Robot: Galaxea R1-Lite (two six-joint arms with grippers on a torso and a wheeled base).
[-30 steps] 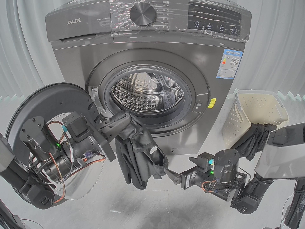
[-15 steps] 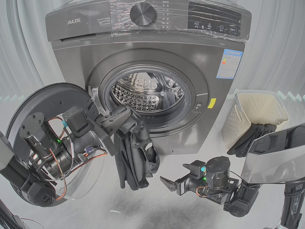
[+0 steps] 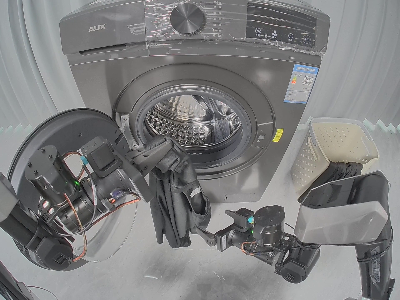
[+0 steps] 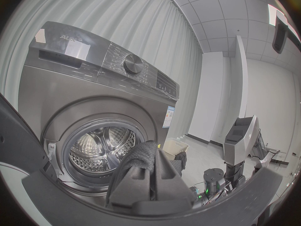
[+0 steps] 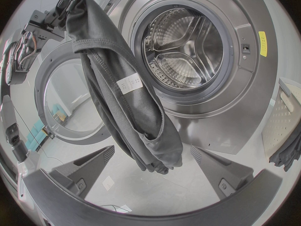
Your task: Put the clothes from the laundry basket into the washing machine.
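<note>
My left gripper (image 3: pixel 165 145) is shut on a dark grey garment (image 3: pixel 177 201) and holds its top at the lower left rim of the washing machine (image 3: pixel 191 63) opening. The garment hangs down in front of the machine, outside the drum (image 3: pixel 191 121). In the left wrist view the left gripper (image 4: pixel 155 160) pinches the dark cloth (image 4: pixel 138 154) before the opening. Low down, my right gripper (image 3: pixel 204 235) stands open at the garment's lower end. In the right wrist view the garment (image 5: pixel 125 104) dangles between the spread fingers (image 5: pixel 94 164) of the right gripper (image 5: pixel 151 148).
The round door (image 3: pixel 62 134) stands swung open at the left, behind my left arm. A cream laundry basket (image 3: pixel 333 142) stands right of the machine with another dark garment (image 3: pixel 333 176) draped over its front rim. Bare floor lies in front of the machine.
The right gripper dropped away from the garment's hem, then moved left and back up to it. The left gripper rose slightly toward the opening with the garment.
</note>
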